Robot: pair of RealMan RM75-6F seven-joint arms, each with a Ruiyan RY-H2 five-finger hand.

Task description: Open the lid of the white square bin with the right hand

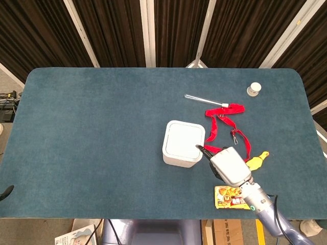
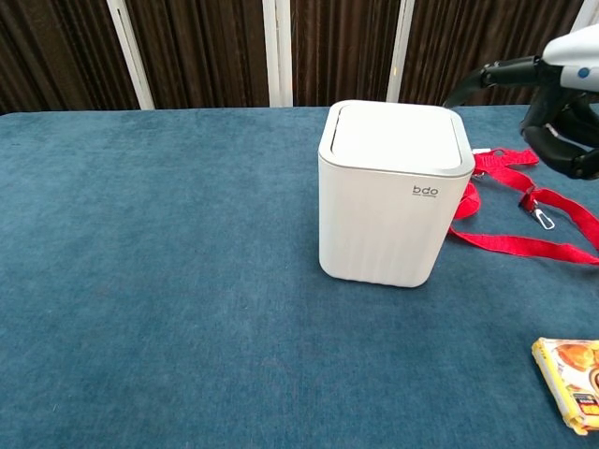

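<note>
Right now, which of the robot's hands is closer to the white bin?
The right. The right hand hovers just beside the white bin, its fingers reaching toward the lid without touching it. The left hand shows only as a fingertip at the head view's left edge.

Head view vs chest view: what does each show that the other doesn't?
Head view only: the clear tube, the yellow toy, the near table edge, the small white cap.
Chest view only: the bin's front wall with its bdo logo.
Both: the white bin, lid closed, the right hand near it, red strap, snack pack.
</note>
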